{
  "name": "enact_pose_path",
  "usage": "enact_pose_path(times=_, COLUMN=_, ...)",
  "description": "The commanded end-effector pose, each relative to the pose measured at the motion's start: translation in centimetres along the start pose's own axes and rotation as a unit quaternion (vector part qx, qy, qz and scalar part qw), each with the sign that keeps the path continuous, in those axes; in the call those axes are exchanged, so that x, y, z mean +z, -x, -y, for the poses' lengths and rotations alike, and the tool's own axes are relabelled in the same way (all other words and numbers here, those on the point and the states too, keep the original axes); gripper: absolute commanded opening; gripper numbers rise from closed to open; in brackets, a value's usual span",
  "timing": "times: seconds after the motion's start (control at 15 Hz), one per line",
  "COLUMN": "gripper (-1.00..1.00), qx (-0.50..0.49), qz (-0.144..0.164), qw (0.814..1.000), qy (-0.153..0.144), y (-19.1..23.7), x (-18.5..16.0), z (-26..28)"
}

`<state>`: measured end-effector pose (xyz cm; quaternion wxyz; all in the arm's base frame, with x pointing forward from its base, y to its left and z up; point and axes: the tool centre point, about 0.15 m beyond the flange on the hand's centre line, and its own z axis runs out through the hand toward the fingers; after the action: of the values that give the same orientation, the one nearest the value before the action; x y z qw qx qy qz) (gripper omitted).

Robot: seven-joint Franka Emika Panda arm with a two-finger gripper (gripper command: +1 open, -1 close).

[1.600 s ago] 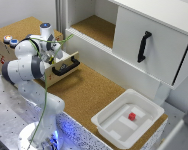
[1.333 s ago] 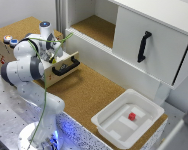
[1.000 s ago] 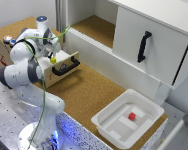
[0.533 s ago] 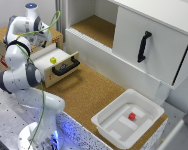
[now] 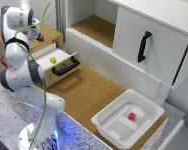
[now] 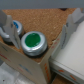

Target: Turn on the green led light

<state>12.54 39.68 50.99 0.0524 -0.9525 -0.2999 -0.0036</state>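
Your arm's swung up and back since a second ago, off the open drawer (image 5: 58, 64) and over the wooden box (image 5: 44, 35). From the wrist view, your hand (image 6: 37, 10) looks spread, one finger (image 6: 5, 22) at each side. The green button (image 6: 33, 41) sits on the box top right below, another button (image 6: 16, 27) just beside it.

The robot arm (image 5: 21, 75) is white with grey joints, and a green cable (image 5: 41, 20) runs along it. The cork table (image 5: 89, 95) is speckled brown. The open drawer (image 5: 56, 60) is white inside with a black handle (image 5: 66, 66), and holds a yellow block (image 5: 53, 60). The white tub (image 5: 128, 120) holds a red block (image 5: 131, 116). The round button (image 6: 34, 42) is green with a silver ring.
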Motion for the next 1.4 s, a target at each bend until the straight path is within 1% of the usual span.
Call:
enact_pose_path(times=0.0, gripper=-1.0, qx=-0.008, qz=0.054, qw=0.997, qy=0.061, y=-2.8, x=0.8, z=5.2)
enact_pose_path(times=0.13, gripper=-1.0, qx=-0.014, qz=0.054, qw=0.996, qy=0.063, y=-3.3, x=1.1, z=5.5)
enact_pose_path(times=0.33, gripper=-1.0, qx=-0.004, qz=0.056, qw=0.996, qy=0.076, y=-3.6, x=1.5, z=5.0)
enact_pose_path(times=0.4, gripper=-1.0, qx=0.002, qz=0.052, qw=0.996, qy=0.078, y=-3.7, x=1.6, z=4.7)
enact_pose_path(times=0.53, gripper=-1.0, qx=0.015, qz=0.034, qw=0.995, qy=0.094, y=-4.3, x=1.9, z=4.2)
enact_pose_path(times=0.6, gripper=-1.0, qx=0.017, qz=0.026, qw=0.995, qy=0.093, y=-4.6, x=2.0, z=4.0)
enact_pose_path(times=0.93, gripper=-1.0, qx=0.005, qz=0.02, qw=0.997, qy=0.072, y=-6.5, x=4.5, z=2.9)
enact_pose_path(times=1.07, gripper=-1.0, qx=0.006, qz=0.01, qw=0.997, qy=0.075, y=-7.2, x=5.1, z=2.1)
enact_pose_path(times=1.13, gripper=-1.0, qx=0.005, qz=0.013, qw=0.997, qy=0.074, y=-7.5, x=5.5, z=1.7)
enact_pose_path(times=1.2, gripper=-1.0, qx=0.008, qz=0.008, qw=0.997, qy=0.075, y=-7.7, x=5.7, z=1.4)
enact_pose_path(times=1.33, gripper=-1.0, qx=0.006, qz=0.002, qw=0.998, qy=0.068, y=-8.1, x=6.7, z=0.7)
